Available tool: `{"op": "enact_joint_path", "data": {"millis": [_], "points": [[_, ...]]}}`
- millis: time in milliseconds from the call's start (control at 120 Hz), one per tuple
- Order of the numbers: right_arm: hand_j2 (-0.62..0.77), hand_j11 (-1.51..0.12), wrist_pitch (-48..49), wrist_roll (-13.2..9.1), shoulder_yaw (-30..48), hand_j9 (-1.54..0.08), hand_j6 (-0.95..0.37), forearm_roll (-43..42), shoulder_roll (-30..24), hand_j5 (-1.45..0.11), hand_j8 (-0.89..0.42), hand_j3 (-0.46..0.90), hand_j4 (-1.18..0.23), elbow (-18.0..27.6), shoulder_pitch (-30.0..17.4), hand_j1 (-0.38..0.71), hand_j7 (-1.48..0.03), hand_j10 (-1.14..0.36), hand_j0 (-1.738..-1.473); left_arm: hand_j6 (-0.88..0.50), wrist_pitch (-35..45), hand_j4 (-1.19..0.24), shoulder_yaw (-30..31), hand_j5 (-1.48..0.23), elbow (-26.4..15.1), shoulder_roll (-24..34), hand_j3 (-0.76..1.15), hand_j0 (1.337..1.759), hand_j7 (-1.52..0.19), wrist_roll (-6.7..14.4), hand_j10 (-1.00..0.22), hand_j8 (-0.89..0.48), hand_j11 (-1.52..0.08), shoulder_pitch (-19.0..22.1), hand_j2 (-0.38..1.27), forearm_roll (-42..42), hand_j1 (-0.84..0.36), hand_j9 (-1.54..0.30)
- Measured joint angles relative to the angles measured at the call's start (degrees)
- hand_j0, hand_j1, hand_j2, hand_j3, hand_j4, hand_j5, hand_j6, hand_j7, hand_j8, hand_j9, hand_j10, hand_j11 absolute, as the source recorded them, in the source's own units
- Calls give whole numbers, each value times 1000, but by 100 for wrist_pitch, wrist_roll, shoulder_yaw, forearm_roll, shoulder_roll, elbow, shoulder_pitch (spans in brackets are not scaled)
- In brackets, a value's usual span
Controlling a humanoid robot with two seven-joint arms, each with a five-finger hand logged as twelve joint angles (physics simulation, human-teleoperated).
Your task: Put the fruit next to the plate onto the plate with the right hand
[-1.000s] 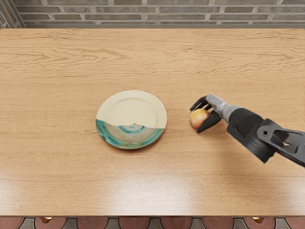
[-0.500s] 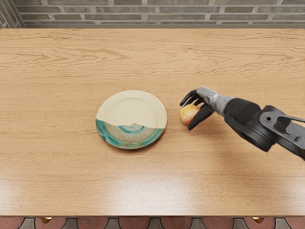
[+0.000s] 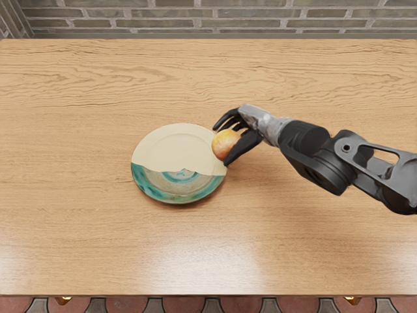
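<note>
Dark-fingered, clasps the fruit [image 3: 223, 143] in the right hand [image 3: 244, 130], having carried it left over the last half second, from the bare wood of the table [image 3: 98, 85] beside the plate [image 3: 171, 153] to over its right rim. Shows nothing else on the cream and teal plate. Cannot tell whether the fruit touches the rim or hangs above it; hides its right side behind curled fingers [image 3: 228, 120].

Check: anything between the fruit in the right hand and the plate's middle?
Nothing: head view shows only bare plate between the fruit, gripped by the right hand, and its middle.
</note>
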Motion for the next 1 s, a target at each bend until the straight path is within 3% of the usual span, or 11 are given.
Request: {"op": "enact_joint_path", "data": {"millis": [358, 633, 717, 1000], "points": [[312, -759, -1187, 0, 2, -755, -461, -37, 991, -748, -416, 0, -567, -179, -121, 203, -742, -587, -1658, -7, -3, -7, 6, -9, 0, 0, 0, 1658, -9, 0, -7, -7, -9, 91, 1, 0, 341, -9], [266, -719, -1553, -1, -83, -717, -462, -73, 1327, -711, -425, 0, -549, -362, -304, 184, -712, -551, -1658, -7, -3, -7, 8, -9, 0, 0, 0, 1658, -9, 0, -7, -7, -9, 167, 1, 0, 341, -9], [196, -667, -1567, -3, -90, -666, -449, -72, 1365, -663, -418, 0, -511, -398, -326, 172, -663, -512, -1658, -7, -3, -7, 8, -9, 0, 0, 0, 1658, -9, 0, -7, -7, -9, 172, 1, 0, 341, -9], [41, -222, -1695, -3, -51, -222, -155, -23, 1355, -221, -147, 0, -170, -395, -290, -168, -221, -171, -1658, -7, 3, -7, 1, -9, 0, 0, 0, 1658, -9, 0, -7, -7, -9, 18, 1, 4, 341, -9]]}}
